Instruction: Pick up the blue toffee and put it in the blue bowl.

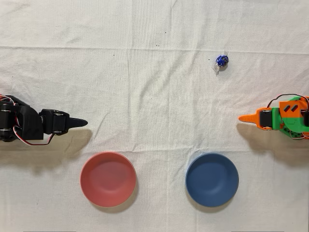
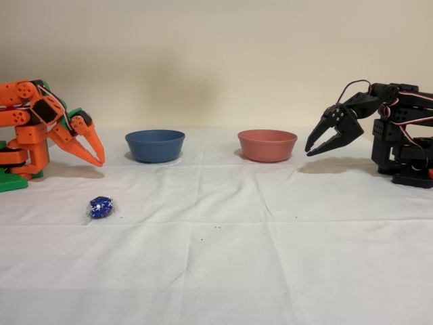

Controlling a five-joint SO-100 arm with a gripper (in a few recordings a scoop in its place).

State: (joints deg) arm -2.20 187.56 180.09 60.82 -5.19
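The blue toffee (image 1: 221, 61) lies on the white cloth, a small ball of shiny dark-blue foil with pale twisted ends; in the fixed view the toffee (image 2: 101, 207) sits at the front left. The blue bowl (image 1: 212, 179) is empty and stands on the cloth, seen behind the toffee as the blue bowl (image 2: 155, 145) in the fixed view. My orange gripper (image 1: 241, 118) rests at the right edge of the overhead view, between toffee and bowl and apart from both. In the fixed view the gripper (image 2: 101, 163) points down at the cloth, fingertips together, holding nothing.
A pinkish-red bowl (image 1: 107, 179) stands beside the blue one, also empty (image 2: 267, 145). The idle black arm (image 1: 29, 124) sits at the opposite side of the cloth. The cloth is creased.
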